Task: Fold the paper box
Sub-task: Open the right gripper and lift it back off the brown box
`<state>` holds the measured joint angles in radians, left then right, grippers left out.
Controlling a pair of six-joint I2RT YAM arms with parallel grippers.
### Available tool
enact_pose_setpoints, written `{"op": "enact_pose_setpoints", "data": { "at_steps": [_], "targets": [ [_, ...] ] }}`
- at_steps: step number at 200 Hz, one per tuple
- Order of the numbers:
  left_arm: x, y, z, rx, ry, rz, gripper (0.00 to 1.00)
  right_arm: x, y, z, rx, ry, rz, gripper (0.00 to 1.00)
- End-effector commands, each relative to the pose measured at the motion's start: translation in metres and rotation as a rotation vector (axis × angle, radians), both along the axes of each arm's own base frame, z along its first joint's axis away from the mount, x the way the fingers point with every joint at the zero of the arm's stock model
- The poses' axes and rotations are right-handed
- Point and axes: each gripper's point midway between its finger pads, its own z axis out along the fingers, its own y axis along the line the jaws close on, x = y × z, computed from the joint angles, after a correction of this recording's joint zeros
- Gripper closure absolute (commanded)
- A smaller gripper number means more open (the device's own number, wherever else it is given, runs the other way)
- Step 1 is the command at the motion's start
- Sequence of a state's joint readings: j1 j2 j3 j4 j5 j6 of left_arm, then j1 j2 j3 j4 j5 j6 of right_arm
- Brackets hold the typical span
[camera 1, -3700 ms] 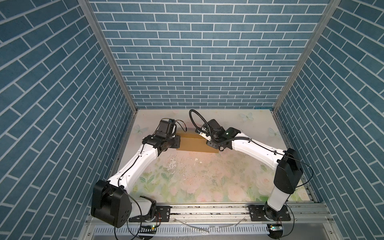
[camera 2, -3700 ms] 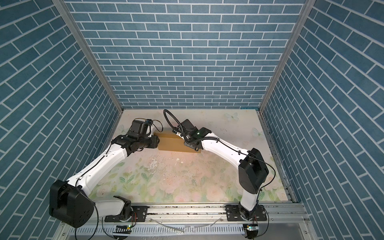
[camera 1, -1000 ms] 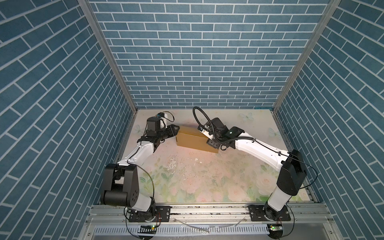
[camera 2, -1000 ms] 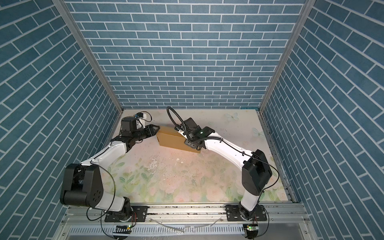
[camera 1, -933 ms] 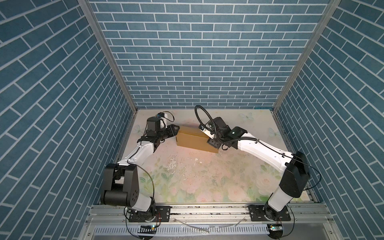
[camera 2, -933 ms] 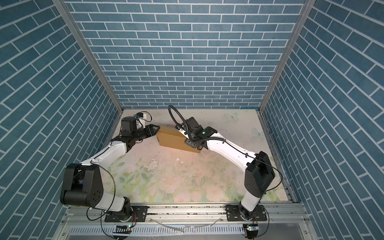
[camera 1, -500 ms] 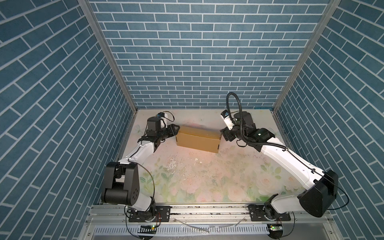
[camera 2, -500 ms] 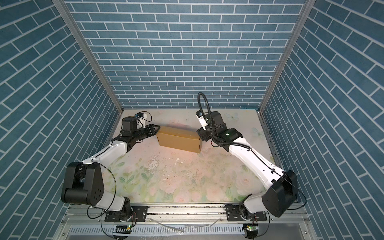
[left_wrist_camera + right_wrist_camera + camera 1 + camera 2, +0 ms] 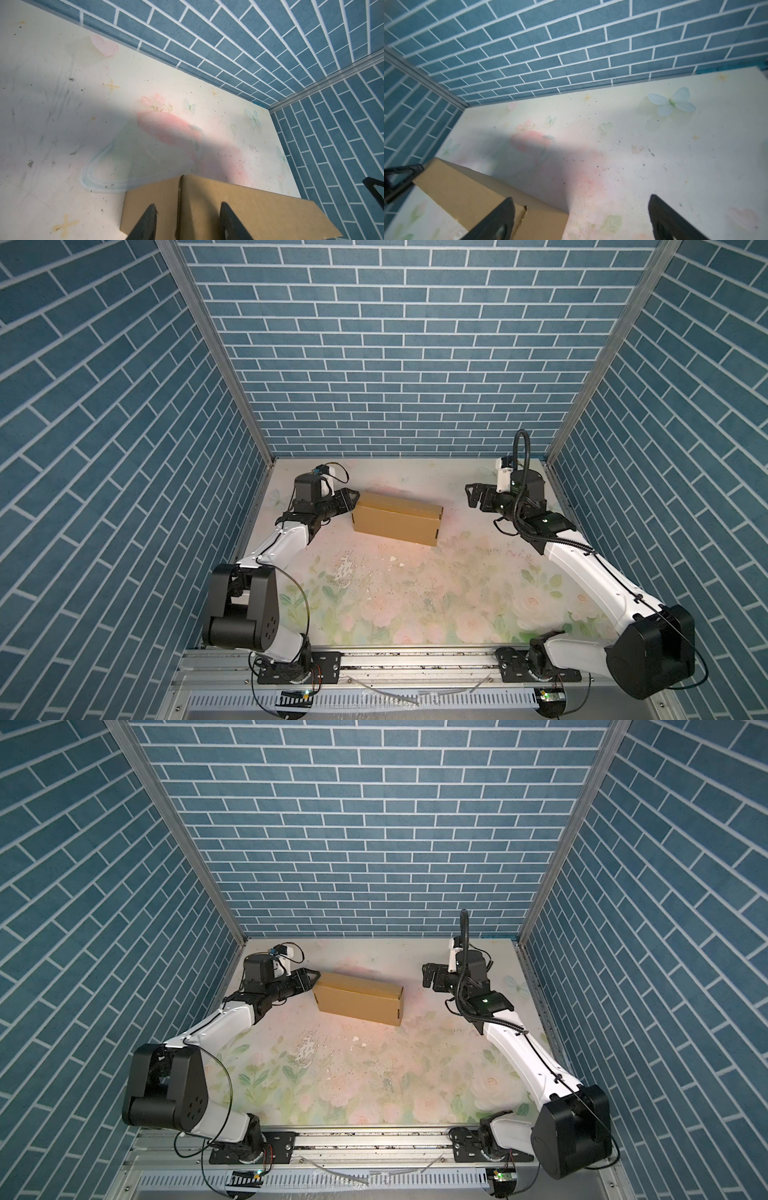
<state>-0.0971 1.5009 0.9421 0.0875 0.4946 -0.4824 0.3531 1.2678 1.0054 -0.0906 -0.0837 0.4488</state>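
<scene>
On the floral table (image 9: 415, 605), the paper box (image 9: 392, 519): brown, rectangular, smooth-faced.

Blue brick walls (image 9: 395, 364); floral tabletop (image 9: 415, 593)

Layout: paper box (image 9: 395, 518) on table (image 9: 415, 593), towards the rear.
At its left end, left gripper (image 9: 352, 499); well apart rightward, right gripper (image 9: 473, 497).

matt brown cardboard paper box (image 9: 395, 519), scuffed smooth floral tabletop (image 9: 415, 597), brushed metal rail (image 9: 415, 667), matt black plastic fingers (image 9: 145, 225)
</scene>
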Motion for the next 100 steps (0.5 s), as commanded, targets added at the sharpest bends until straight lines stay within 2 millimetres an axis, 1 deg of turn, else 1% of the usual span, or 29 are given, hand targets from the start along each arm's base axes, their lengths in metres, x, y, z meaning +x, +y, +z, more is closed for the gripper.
{"op": "enact_pose_setpoints", "data": {
  "at_steps": [1, 9, 20, 42, 60, 100],
  "targets": [
    [-0.003, 0.001, -0.006, 0.019, 0.026, 0.002, 0.5, -0.003, 0.012, 0.0, 0.258, 0.039, 0.037, 0.01],
    [-0.003, 0.001, -0.005, 0.021, 0.025, 0.001, 0.5, -0.001, 0.01, -0.005, 0.292, 0.056, 0.027, 0.01],
    [-0.003, 0.001, -0.005, 0.022, 0.026, 0.001, 0.5, 0.001, 0.006, -0.014, 0.281, 0.08, 0.014, 0.03],
    [-0.004, 0.001, -0.005, 0.022, 0.029, 0.001, 0.5, 0.001, 0.009, -0.025, 0.267, 0.13, 0.018, 0.07],
    [-0.005, 0.001, -0.007, 0.028, 0.033, 0.001, 0.5, 0.0, 0.013, -0.029, 0.272, 0.165, 0.035, 0.1],
    [-0.007, 0.003, -0.013, 0.036, 0.045, 0.004, 0.5, -0.002, 0.017, -0.036, 0.281, 0.203, 0.044, 0.13]
  ]
}}
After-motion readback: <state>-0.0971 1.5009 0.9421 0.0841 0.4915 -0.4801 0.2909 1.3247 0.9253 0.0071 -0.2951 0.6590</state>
